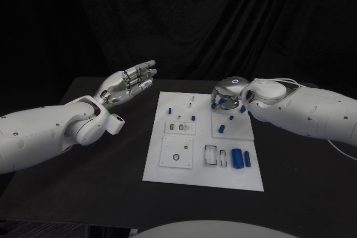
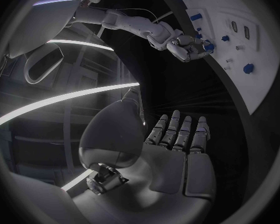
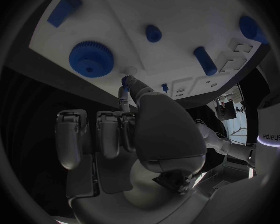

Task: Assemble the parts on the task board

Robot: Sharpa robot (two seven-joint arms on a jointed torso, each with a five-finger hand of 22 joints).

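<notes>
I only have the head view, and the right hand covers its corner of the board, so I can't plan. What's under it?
Observer: The right wrist view shows a blue gear lying on the task board, beside the right hand.
Operator: Is it holding anything?
Observer: Its thumb tip meets a small blue piece at the board's edge. I cannot tell whether the piece is gripped.
Operator: And the left hand's palm?
Observer: The left wrist view shows the left hand with its palm bare.

It looks like a robotics lab: a black table (image 1: 89, 186) carries a white task board (image 1: 186, 173), and black curtains (image 1: 223, 31) hang behind its far edge.
</notes>
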